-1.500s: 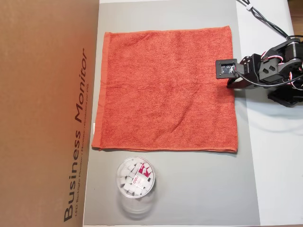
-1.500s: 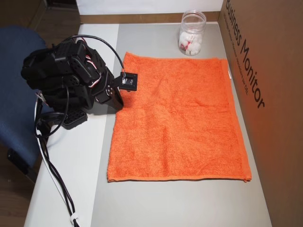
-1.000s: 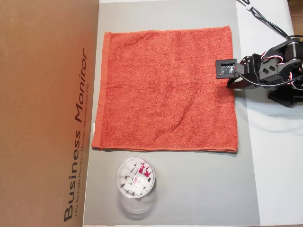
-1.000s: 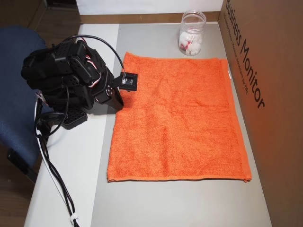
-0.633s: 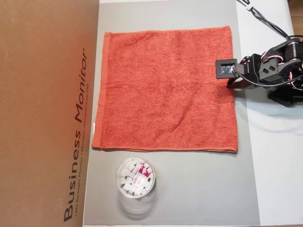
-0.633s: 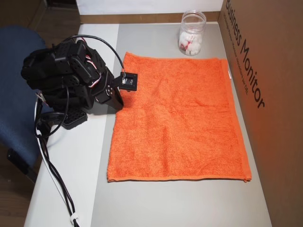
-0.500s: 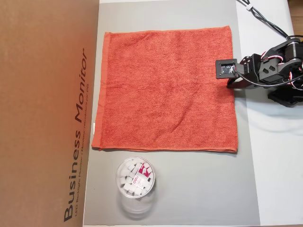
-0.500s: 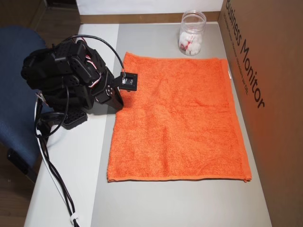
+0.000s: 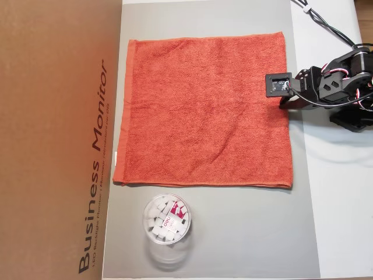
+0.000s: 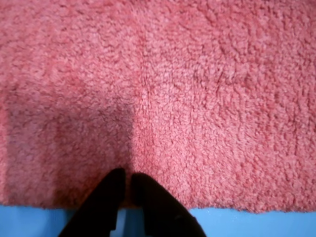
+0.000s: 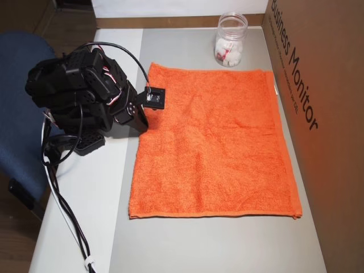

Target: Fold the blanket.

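On the grey tabletop (image 9: 245,233) the blanket (image 9: 204,111) lies fully spread, no fold made; my gripper (image 10: 127,183) sits at its near edge in the wrist view, jaws almost closed, whether pinching the hem I cannot tell

A grey mat (image 9: 233,233) covers the white table (image 11: 79,227); a brown cardboard box (image 9: 52,140) (printed "Business Monitor") borders it, a blue chair (image 11: 17,114) alongside.

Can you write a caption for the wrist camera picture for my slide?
The claw, nearly shut, at the edge of the flat orange blanket.
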`<state>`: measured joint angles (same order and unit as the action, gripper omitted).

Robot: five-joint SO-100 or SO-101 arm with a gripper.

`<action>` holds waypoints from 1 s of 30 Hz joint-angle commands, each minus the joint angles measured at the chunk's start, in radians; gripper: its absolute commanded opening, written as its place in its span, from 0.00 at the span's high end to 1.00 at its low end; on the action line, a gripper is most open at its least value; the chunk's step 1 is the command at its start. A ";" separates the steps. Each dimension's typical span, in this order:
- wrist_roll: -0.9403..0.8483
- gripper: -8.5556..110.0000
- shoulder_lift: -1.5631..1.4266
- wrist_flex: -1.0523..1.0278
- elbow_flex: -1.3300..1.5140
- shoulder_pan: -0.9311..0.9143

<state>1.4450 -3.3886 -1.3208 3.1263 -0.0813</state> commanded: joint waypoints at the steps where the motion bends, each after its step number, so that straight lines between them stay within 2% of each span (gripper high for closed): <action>1: -0.005 0.93 -0.008 -0.002 0.008 0.006; 16: -0.006 0.93 0.000 -0.054 -0.146 -0.006; 21: -0.006 0.93 0.000 -0.181 -0.235 0.002; 30: -0.003 0.93 0.012 -0.184 -0.348 0.005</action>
<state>1.4419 -3.3962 -1.5002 2.8486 -0.0721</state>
